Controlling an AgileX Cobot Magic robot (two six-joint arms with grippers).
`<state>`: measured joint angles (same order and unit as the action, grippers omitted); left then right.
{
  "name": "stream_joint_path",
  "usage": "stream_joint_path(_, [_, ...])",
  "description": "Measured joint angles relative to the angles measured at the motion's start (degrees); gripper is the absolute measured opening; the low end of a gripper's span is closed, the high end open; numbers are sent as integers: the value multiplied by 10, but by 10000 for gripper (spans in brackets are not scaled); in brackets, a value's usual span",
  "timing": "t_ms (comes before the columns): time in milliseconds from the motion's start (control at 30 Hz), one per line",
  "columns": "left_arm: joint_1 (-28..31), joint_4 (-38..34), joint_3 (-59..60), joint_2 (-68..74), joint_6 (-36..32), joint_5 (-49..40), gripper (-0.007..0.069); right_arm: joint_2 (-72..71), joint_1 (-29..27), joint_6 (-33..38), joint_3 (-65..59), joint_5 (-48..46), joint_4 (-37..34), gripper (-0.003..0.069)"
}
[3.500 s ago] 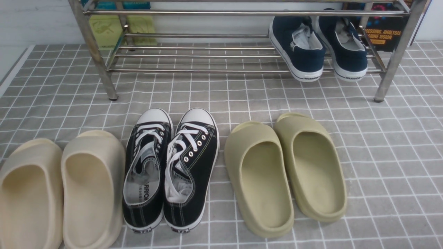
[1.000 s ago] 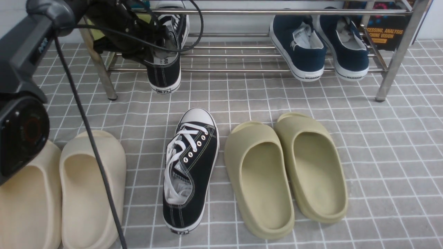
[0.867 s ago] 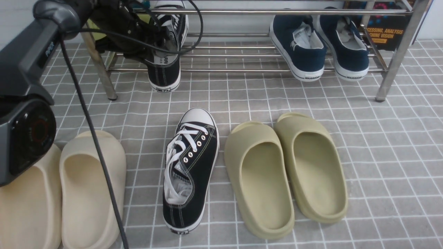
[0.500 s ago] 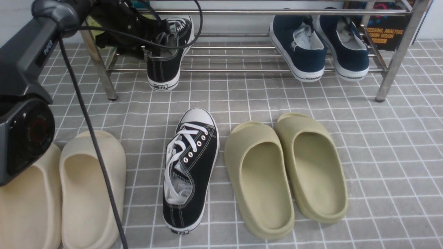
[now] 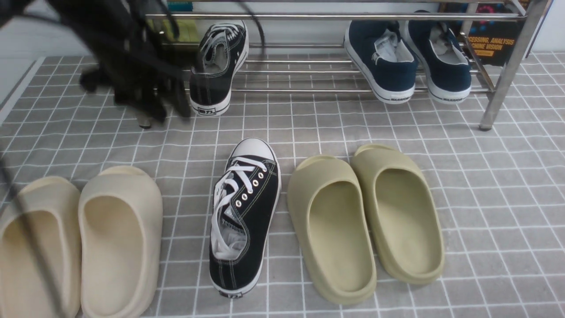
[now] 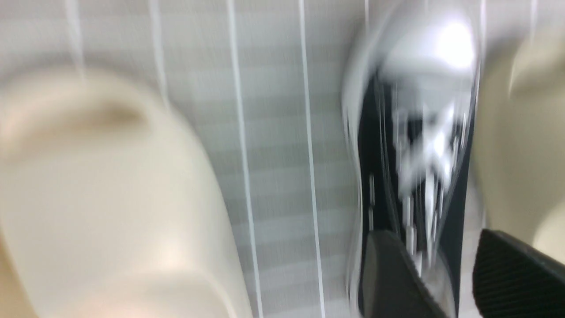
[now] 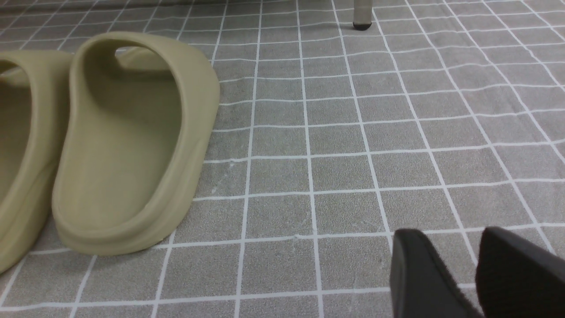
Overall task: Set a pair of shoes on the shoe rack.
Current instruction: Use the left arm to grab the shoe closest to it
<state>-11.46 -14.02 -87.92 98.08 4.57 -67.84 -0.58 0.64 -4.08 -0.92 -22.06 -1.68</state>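
Observation:
One black canvas sneaker [image 5: 218, 66] rests on the chrome shoe rack's [image 5: 335, 17] lower bars at the left, toe inward, heel over the front bar. The other black sneaker [image 5: 245, 216] lies on the floor cloth between the slides. My left gripper [image 5: 163, 104] is a dark motion blur just left of the racked sneaker and apart from it. In the left wrist view the left gripper [image 6: 437, 247] is open and empty, with the blurred floor sneaker [image 6: 419, 145] beyond it. My right gripper [image 7: 446, 251] shows only in its wrist view, slightly open and empty above bare cloth.
Two navy slip-ons [image 5: 384, 62] sit on the rack's right side. Cream slides [image 5: 119, 238] lie at the front left, olive slides [image 5: 331, 229] right of the floor sneaker, both also in the right wrist view [image 7: 132, 132]. A rack leg [image 5: 499, 84] stands at the right.
The left gripper let go of the first sneaker, which settled on the rack's lower bars. The left arm swung back from the rack and is blurred with motion. The floor sneaker has not moved.

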Motion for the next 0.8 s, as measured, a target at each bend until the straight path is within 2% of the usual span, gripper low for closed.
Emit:
stream_joint_path(67, [-29, -5, 105, -35, -3, 67, 260, 0, 0, 0, 0, 0, 0, 239])
stream_joint_path(200, [-73, -7, 238, -44, -1, 195, 248, 0, 0, 0, 0, 0, 0, 239])
stream_joint_path(400, [-103, -7, 284, -7, 16, 282, 243, 0, 0, 0, 0, 0, 0, 239])
stream_joint_path(433, [-104, -7, 284, -5, 16, 283, 241, 0, 0, 0, 0, 0, 0, 239])
stream_joint_path(500, [-105, -7, 283, 14, 19, 300, 187, 0, 0, 0, 0, 0, 0, 239])
stream_joint_path(567, [-105, -4, 283, 14, 20, 301, 97, 0, 0, 0, 0, 0, 0, 239])
stream_joint_path(600, [-105, -3, 283, 14, 20, 301, 86, 0, 0, 0, 0, 0, 0, 239])
stream_joint_path(667, [-105, 2, 277, 11, 21, 288, -13, 0, 0, 0, 0, 0, 0, 239])
stream_joint_path(800, [-105, 1, 256, -15, 23, 235, -13, 0, 0, 0, 0, 0, 0, 239])
